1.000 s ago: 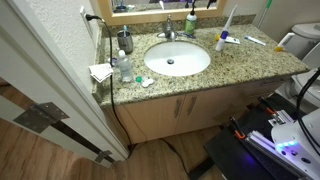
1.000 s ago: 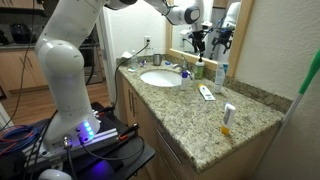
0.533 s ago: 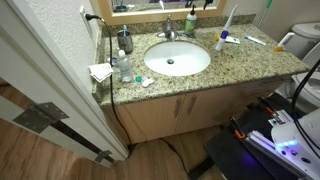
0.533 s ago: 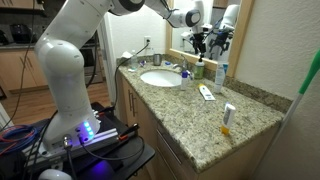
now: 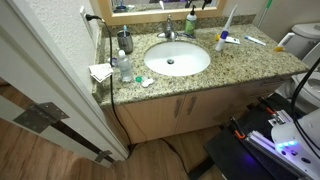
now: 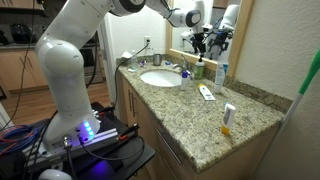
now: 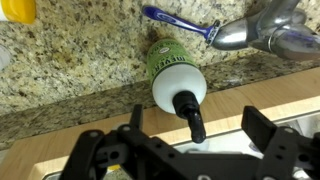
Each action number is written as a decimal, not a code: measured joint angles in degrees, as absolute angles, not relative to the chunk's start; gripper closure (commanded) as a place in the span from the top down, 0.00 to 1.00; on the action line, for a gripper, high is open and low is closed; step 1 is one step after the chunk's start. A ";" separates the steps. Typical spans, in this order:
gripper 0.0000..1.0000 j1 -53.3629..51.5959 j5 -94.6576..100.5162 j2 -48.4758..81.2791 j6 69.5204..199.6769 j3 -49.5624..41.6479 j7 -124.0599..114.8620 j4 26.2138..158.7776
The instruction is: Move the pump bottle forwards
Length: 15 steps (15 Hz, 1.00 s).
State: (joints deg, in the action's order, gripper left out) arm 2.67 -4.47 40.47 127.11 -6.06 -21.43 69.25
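Note:
The pump bottle is slim and green with a white shoulder and a dark pump head. It stands upright at the back of the granite counter next to the faucet, and shows in both exterior views. My gripper hangs directly above it, open. Its two fingers sit apart on either side of the pump head and touch nothing. In an exterior view the gripper is just over the bottle, close to the mirror.
The sink lies in front of the bottle. A blue razor lies beside it. A dark grey cup and a clear plastic bottle stand at one end of the counter. Tubes lie on the other side. The mirror wall is right behind.
The arm's upper links have shifted slightly. The gripper stays open above the pump bottle, and the bottle has not moved.

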 measured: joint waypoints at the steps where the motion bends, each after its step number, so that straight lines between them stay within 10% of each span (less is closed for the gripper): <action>1: 1.00 2.71 -4.44 40.93 127.11 -6.09 -21.42 68.54; 15: 1.00 2.59 -3.20 45.07 128.32 -6.70 -21.69 65.43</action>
